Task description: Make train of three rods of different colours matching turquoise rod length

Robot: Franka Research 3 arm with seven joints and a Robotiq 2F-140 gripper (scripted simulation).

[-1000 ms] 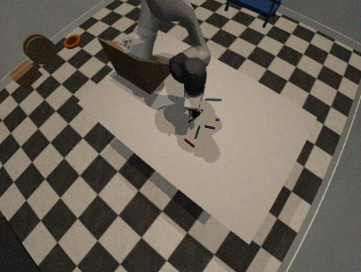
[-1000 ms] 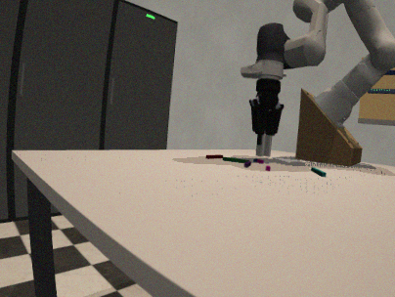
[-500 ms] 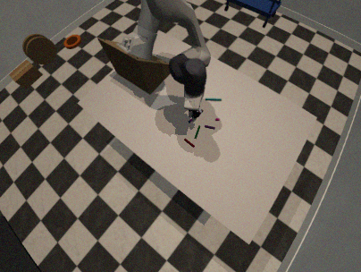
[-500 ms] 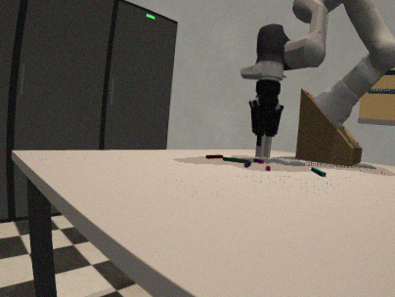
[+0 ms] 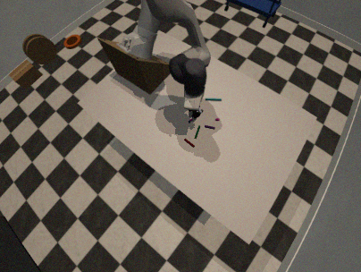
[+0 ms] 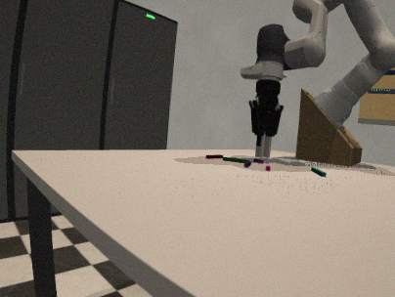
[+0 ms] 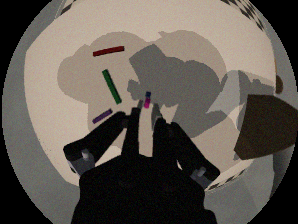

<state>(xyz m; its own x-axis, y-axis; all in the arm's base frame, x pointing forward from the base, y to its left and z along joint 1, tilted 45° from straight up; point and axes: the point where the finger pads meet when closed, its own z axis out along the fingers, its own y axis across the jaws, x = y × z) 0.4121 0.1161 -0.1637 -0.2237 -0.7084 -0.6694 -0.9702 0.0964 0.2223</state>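
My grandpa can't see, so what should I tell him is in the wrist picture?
A black gripper points at tiny blue and pink rods on a pale table. Red, green and purple rods lie to the left.

No text, label, brand, number or sign can be read in any of the three views. On the tan panel [image 6: 378,105] at the far right of the exterior view, small turquoise marks [image 6: 380,90] can be made out, but they are too blurred to be deciphered.
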